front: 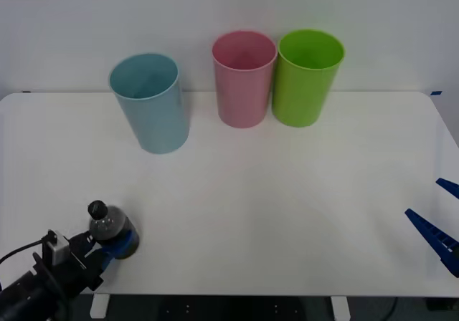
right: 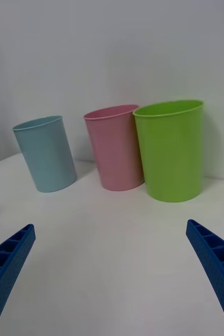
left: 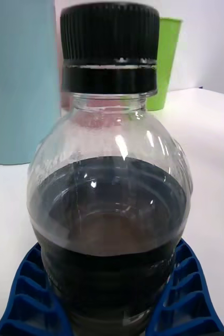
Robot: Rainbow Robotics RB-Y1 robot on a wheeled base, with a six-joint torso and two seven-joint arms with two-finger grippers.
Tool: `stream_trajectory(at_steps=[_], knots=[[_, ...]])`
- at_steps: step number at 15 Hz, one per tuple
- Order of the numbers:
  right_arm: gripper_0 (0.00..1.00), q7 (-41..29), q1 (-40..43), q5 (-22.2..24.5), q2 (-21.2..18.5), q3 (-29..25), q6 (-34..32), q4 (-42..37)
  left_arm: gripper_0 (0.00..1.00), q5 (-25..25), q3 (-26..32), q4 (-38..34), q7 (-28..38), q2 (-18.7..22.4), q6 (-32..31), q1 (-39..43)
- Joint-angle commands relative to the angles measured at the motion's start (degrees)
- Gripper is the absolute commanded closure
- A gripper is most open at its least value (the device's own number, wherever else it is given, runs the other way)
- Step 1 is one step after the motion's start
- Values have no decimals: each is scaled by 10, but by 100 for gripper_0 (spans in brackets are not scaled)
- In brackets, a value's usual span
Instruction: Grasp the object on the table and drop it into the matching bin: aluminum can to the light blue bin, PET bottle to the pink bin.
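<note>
Two blue fingers of the left gripper clamp the PET bottle low on the table; grasp step. Next: lift, carry forward-right to the pink bin. Right gripper idles, fingers apart

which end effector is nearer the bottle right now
Left. The left end effector has its blue fingers wrapped around the PET bottle at the table's near left corner. The right end effector sits open at the far right edge.
</note>
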Motion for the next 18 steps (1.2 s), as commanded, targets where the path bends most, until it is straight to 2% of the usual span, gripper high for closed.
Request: stream_trajectory(at_steps=[1,6,12,15,18], knots=[[0,0,0,0,0,0,0,0,100,23,0,0,6,8,0,3],[0,0,0,0,0,0,0,0,100,78,9,-6,21,9,1,4],[0,0,0,0,0,0,0,0,100,114,9,-78,56,9,66,4],[0,0,0,0,0,0,0,0,100,117,13,-128,116,9,88,4],[0,0,0,0,0,0,0,0,100,110,2,-199,179,9,135,1]])
